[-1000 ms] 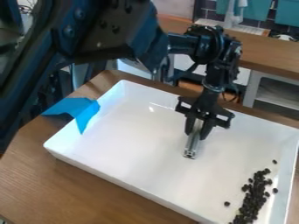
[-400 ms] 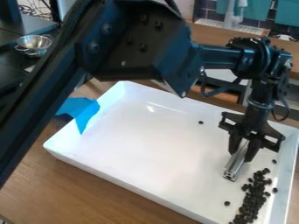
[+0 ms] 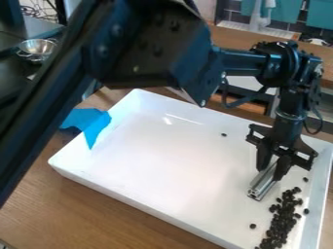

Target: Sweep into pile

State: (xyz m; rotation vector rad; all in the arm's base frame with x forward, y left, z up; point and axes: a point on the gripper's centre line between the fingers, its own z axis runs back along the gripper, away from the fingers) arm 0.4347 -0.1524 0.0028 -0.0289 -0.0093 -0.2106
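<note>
Gripper (image 3: 273,171) was low over white tray (image 3: 162,155), fingers closed on metal bar (image 3: 261,186).
Bar angled down toward camera, just beside dark pieces (image 3: 284,219) piled along tray's right side in view; one stray piece (image 3: 224,134) sat near far wall, well apart.

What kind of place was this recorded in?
Probably a lab or workshop with a kitchen mock-up: a robot arm works over a white tray on a wooden table, with a metal bowl off to one side.
</note>
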